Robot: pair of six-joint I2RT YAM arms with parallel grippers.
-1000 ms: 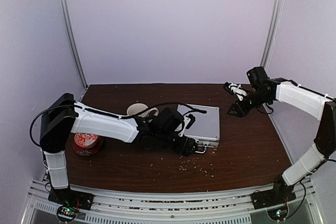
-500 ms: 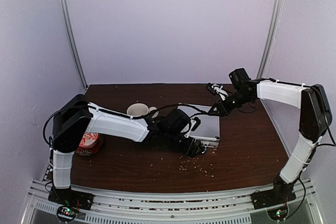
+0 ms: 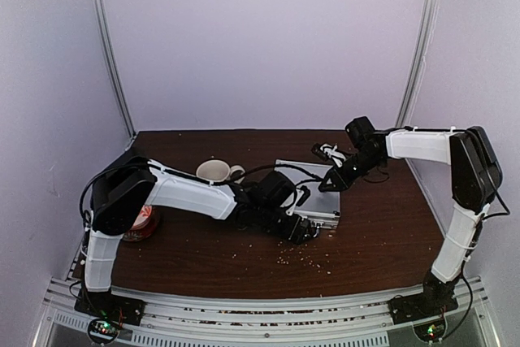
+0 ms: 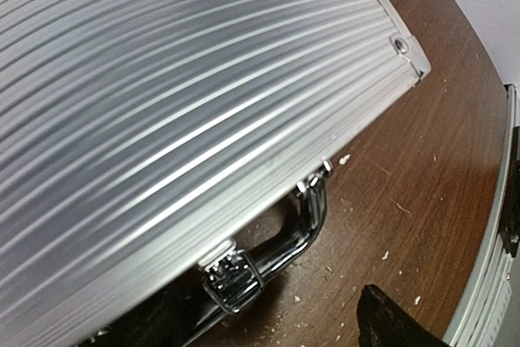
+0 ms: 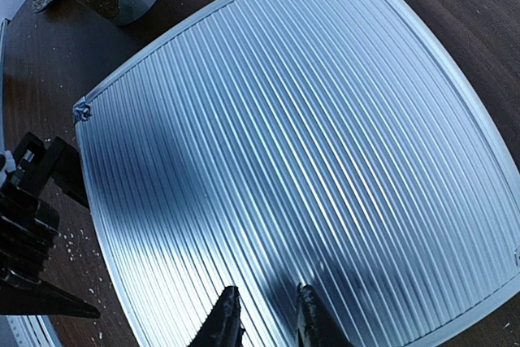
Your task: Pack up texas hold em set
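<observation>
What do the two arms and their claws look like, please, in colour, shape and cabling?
Both the left arm and right arm have smooth white tubular shells with bulky black joints. A thin black cable loops along the left one. The left claw and right claw are black and taper to points; the right carries small white fittings.

My top camera sits high behind my arm bases and looks down and forward across the tabletop to the back wall. My left wrist camera hangs very close over the briefcase, facing its handle side. My right wrist camera looks steeply down past my right tool onto that same ribbed briefcase, which all three views share.
</observation>
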